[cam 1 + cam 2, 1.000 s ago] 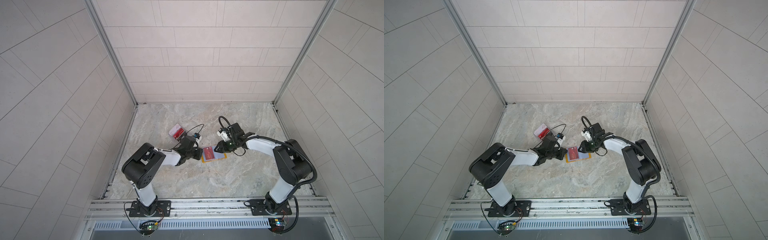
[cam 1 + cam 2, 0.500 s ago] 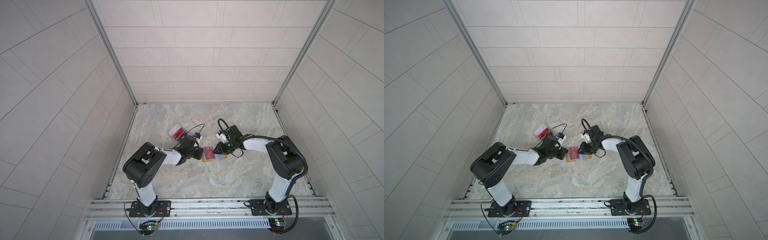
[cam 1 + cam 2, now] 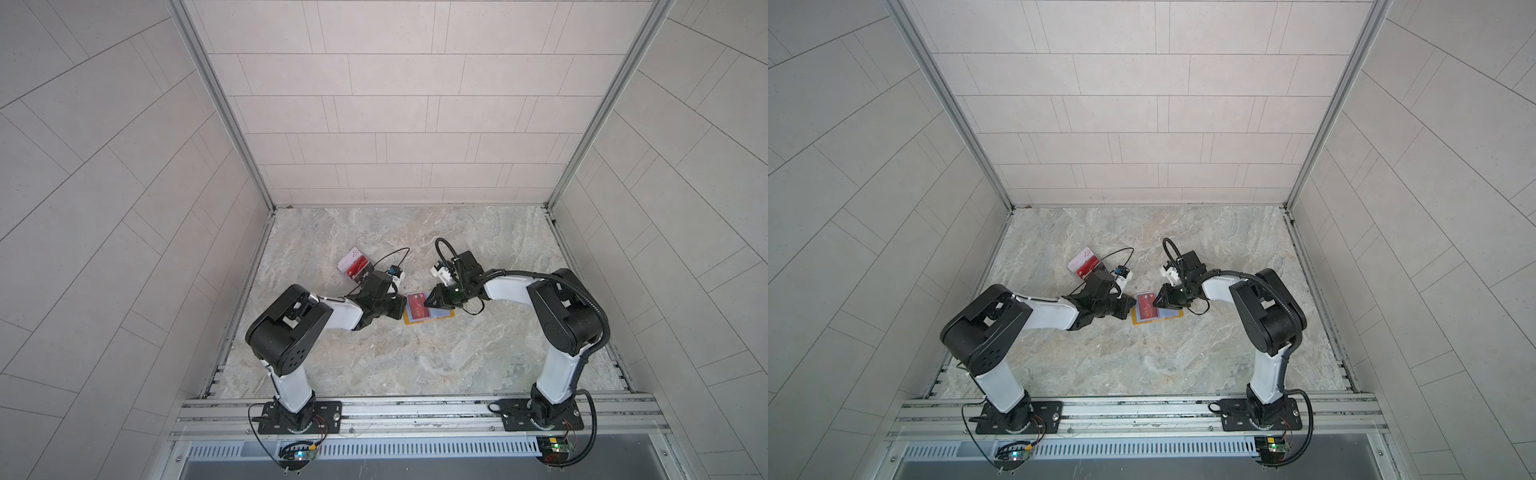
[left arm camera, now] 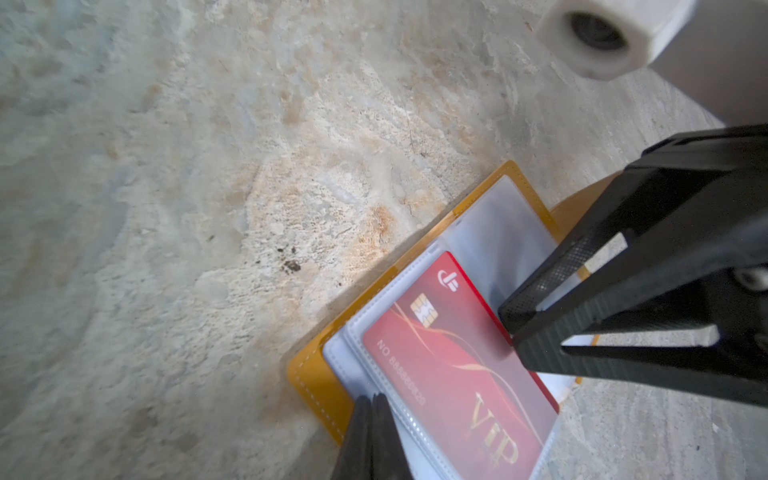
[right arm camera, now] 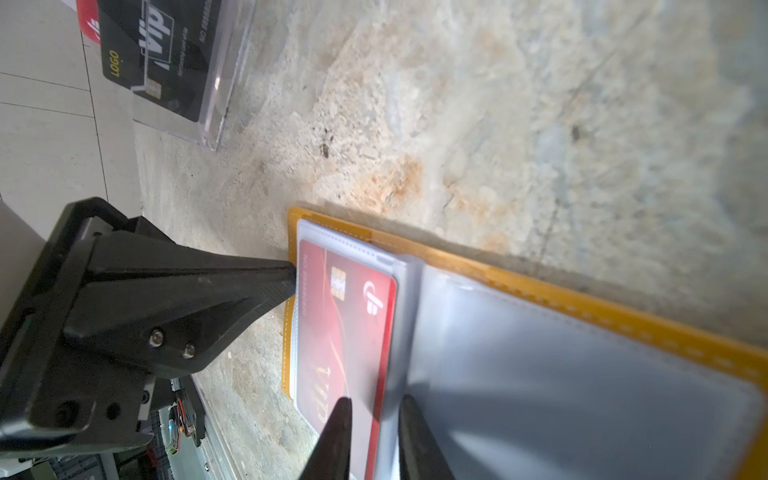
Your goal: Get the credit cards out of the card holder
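Observation:
The mustard-yellow card holder (image 3: 441,318) (image 3: 1168,317) lies open on the marble floor. A red VIP credit card (image 3: 417,306) (image 4: 449,365) (image 5: 345,332) sticks partly out of its clear sleeve. My left gripper (image 3: 402,307) (image 4: 372,401) is shut, with its tip pressed on the holder's left edge. My right gripper (image 3: 428,300) (image 5: 374,405) reaches in from the right. Its jaws are a narrow gap apart and straddle the card's exposed long edge. The holder's right page (image 5: 582,395) shows only bare plastic sleeves.
A clear plastic box (image 3: 355,266) (image 3: 1084,264) (image 5: 174,62) sits behind the left gripper. It holds a whitish card, a red card and a black VIP card. The left wrist's cable (image 3: 390,255) loops above the floor near it.
My right gripper has moved left and nearer, onto the red card's edge, and its jaws have narrowed. The left gripper and the holder have stayed put.

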You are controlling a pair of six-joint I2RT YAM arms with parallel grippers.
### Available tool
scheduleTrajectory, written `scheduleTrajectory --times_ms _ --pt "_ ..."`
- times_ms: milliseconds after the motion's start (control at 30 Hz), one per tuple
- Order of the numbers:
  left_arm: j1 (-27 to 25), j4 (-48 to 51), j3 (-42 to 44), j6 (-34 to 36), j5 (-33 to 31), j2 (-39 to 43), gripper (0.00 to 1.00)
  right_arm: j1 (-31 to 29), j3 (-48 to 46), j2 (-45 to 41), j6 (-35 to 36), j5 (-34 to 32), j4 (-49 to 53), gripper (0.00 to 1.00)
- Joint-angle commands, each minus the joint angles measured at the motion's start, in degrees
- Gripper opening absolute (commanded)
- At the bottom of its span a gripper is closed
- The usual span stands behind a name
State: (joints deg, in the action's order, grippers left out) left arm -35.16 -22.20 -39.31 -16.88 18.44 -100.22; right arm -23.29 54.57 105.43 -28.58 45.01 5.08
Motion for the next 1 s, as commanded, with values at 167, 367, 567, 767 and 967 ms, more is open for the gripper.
scheduleTrajectory --times_ms 167,367,567,767,967 --pt "0.0 4.3 -0.3 1.1 0.9 -1.5 0.00 0.1 -0.7 1.8 -1.5 2.3 -2.3 0.22" --pt "0.0 4.4 -0.3 1.2 1.0 -1.4 0.00 0.1 -1.0 1.3 -1.7 3.6 -3.3 0.22" --pt "0.0 4.4 -0.5 1.2 1.0 -1.5 0.00 0.1 -1.3 1.4 -2.9 5.4 -5.0 0.21" --pt "0.0 4.4 -0.2 1.2 0.8 -1.3 0.00 0.1 -1.5 1.4 -4.5 6.9 -6.9 0.21" --pt "0.0 4.4 0.0 1.2 0.9 -1.1 0.00 0.2 -2.0 1.1 -6.3 8.4 -9.3 0.21"
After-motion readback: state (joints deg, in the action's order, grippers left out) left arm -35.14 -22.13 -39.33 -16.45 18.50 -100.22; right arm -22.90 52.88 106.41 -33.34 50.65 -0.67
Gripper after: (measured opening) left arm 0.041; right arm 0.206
